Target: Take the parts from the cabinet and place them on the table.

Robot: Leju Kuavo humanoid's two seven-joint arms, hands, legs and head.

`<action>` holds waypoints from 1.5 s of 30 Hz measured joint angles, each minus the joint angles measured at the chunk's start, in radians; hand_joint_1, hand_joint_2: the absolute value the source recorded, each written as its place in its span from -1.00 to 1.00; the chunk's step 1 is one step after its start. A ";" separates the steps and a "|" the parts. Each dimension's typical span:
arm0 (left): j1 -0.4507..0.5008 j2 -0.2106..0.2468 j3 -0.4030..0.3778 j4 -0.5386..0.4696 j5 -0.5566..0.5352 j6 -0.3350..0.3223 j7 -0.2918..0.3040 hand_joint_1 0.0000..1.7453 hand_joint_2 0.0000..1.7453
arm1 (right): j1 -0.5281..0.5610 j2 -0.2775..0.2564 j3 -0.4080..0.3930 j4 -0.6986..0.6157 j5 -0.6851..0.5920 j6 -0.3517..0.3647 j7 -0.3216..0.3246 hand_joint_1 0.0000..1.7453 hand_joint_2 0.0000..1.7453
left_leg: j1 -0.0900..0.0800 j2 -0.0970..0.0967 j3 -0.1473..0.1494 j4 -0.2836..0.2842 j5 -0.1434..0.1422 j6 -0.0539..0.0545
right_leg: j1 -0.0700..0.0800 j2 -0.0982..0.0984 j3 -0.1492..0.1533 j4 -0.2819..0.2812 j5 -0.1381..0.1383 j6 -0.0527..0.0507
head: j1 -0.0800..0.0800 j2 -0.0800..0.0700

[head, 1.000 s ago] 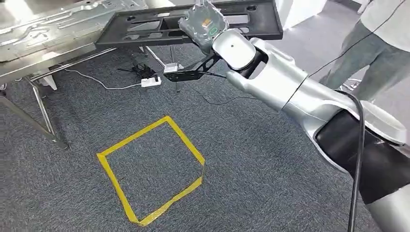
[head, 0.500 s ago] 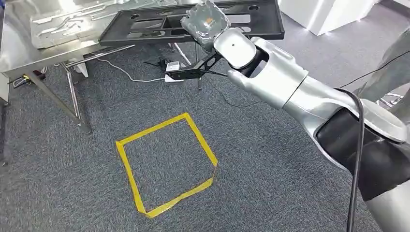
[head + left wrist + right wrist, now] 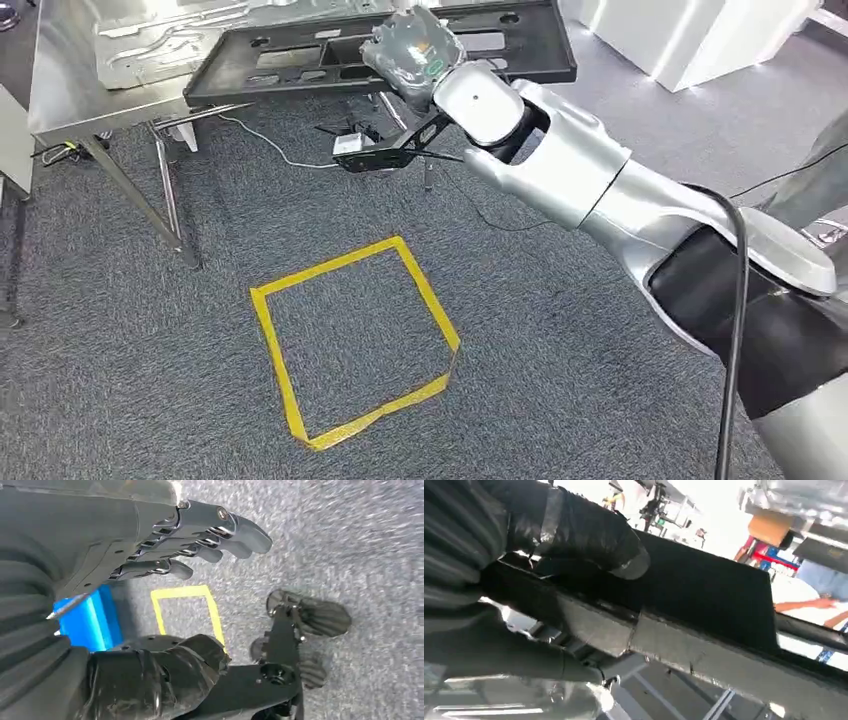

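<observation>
The right robot hand (image 3: 415, 50) gripped the long black part (image 3: 300, 55), thumb over its top face and fingers (image 3: 524, 655) beneath, holding it level just beside the metal surface (image 3: 70, 70). The left robot hand (image 3: 150, 580) hung empty, fingers apart, above the carpet (image 3: 550, 330) with its yellow tape square (image 3: 350, 340).

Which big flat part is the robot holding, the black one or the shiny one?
The black part: the right hand grips its edge. The shiny metal part lies on the table, untouched.
</observation>
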 joint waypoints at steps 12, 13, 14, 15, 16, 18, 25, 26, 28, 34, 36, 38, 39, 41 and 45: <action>0.005 0.000 0.000 0.000 0.002 0.000 0.001 -1.00 1.00 | -0.001 -0.003 0.000 -0.002 0.000 -0.004 0.002 1.00 1.00 | 0.007 -0.010 -0.055 0.128 -0.081 -0.050 | -0.008 0.006 0.128 -0.290 0.134 -0.036 | -0.007 0.000; 0.004 0.000 0.000 0.000 0.002 0.002 -0.002 -1.00 1.00 | -0.001 -0.003 0.000 -0.002 0.000 -0.004 0.002 1.00 1.00 | 0.010 -0.008 -0.100 0.216 -0.111 -0.054 | -0.007 0.006 0.132 -0.290 0.131 -0.040 | -0.007 0.000; 0.004 0.000 0.000 0.000 0.002 0.003 -0.003 -1.00 1.00 | 0.001 -0.003 0.000 -0.002 0.000 -0.004 0.002 1.00 1.00 | 0.011 -0.008 -0.140 0.285 -0.126 -0.056 | -0.005 0.006 0.136 -0.290 0.128 -0.042 | -0.007 0.000; 0.004 -0.001 0.000 0.000 0.002 0.003 -0.004 -1.00 1.00 | 0.003 -0.003 0.000 -0.002 0.000 -0.004 0.002 1.00 1.00 | 0.011 -0.007 -0.170 0.326 -0.128 -0.056 | -0.003 0.006 0.141 -0.290 0.124 -0.043 | -0.006 0.000; 0.005 -0.001 -0.001 0.000 0.003 0.003 -0.006 -1.00 1.00 | 0.006 -0.003 0.000 -0.002 0.000 -0.004 0.002 1.00 1.00 | 0.011 -0.007 -0.178 0.325 -0.111 -0.055 | -0.002 0.006 0.146 -0.290 0.120 -0.043 | -0.008 0.000; 0.006 -0.001 -0.001 0.000 0.003 0.004 -0.006 -1.00 1.00 | 0.006 -0.003 0.000 -0.002 0.000 -0.004 0.002 1.00 1.00 | 0.010 -0.007 -0.131 0.198 -0.022 -0.049 | 0.001 0.006 0.160 -0.290 0.111 -0.042 | -0.007 0.000; 0.003 0.000 -0.001 0.000 0.004 0.020 0.003 -1.00 1.00 | 0.004 -0.004 0.000 -0.005 0.006 -0.003 0.005 1.00 1.00 | 0.001 -0.007 -0.031 0.014 0.013 -0.017 | 0.003 0.006 0.175 -0.300 0.090 -0.005 | -0.006 0.000; 0.005 0.000 -0.001 0.000 0.004 0.022 0.003 -1.00 1.00 | 0.004 -0.006 0.000 -0.005 0.008 -0.003 0.005 1.00 1.00 | 0.000 -0.008 -0.020 0.006 0.012 -0.015 | 0.000 0.006 0.170 -0.277 0.081 -0.004 | -0.004 0.000; 0.003 0.000 -0.001 0.000 0.005 0.022 0.003 -1.00 1.00 | 0.000 -0.006 0.000 -0.005 0.015 -0.003 0.007 1.00 1.00 | 0.000 -0.007 -0.009 0.006 0.003 -0.001 | 0.000 0.006 0.098 -0.142 0.024 -0.004 | 0.000 0.000; 0.004 0.000 -0.001 0.000 0.006 0.023 0.007 -1.00 1.00 | 0.012 -0.006 0.000 -0.005 0.015 -0.003 0.004 1.00 1.00 | 0.001 -0.018 0.025 0.028 -0.042 -0.005 | -0.004 0.005 0.060 -0.204 0.167 -0.004 | -0.001 0.000; 0.004 0.000 -0.001 0.000 0.007 0.023 0.007 -1.00 1.00 | 0.010 -0.006 0.000 -0.004 0.015 -0.003 0.002 1.00 1.00 | -0.002 -0.020 0.021 0.037 -0.056 -0.014 | -0.002 0.009 0.084 -0.253 0.162 -0.008 | -0.002 0.000; 0.000 0.000 -0.001 0.000 0.006 0.022 0.008 -1.00 1.00 | 0.011 -0.006 0.000 -0.006 0.013 -0.004 -0.002 1.00 1.00 | -0.002 -0.022 0.014 0.042 -0.059 -0.026 | 0.004 0.013 0.089 -0.275 0.157 -0.016 | -0.006 0.000; 0.002 0.000 -0.001 0.000 0.006 0.022 0.009 -1.00 1.00 | 0.013 -0.006 0.000 -0.006 0.013 -0.003 -0.002 1.00 1.00 | 0.000 -0.023 0.016 0.036 -0.060 -0.028 | 0.005 0.012 0.090 -0.275 0.153 -0.021 | -0.005 0.000; 0.005 0.000 -0.002 0.000 0.007 0.021 0.010 -1.00 1.00 | 0.013 -0.006 0.000 -0.005 0.011 -0.003 -0.002 1.00 1.00 | 0.001 -0.016 0.016 0.051 -0.078 -0.040 | -0.003 0.011 0.109 -0.289 0.151 -0.032 | -0.006 0.000; 0.003 0.000 -0.002 0.000 0.007 0.020 0.011 -1.00 1.00 | 0.017 -0.005 0.000 -0.006 0.010 -0.003 -0.002 1.00 1.00 | 0.006 -0.007 -0.139 0.316 -0.162 -0.054 | -0.001 0.009 0.129 -0.292 0.134 -0.044 | -0.012 0.000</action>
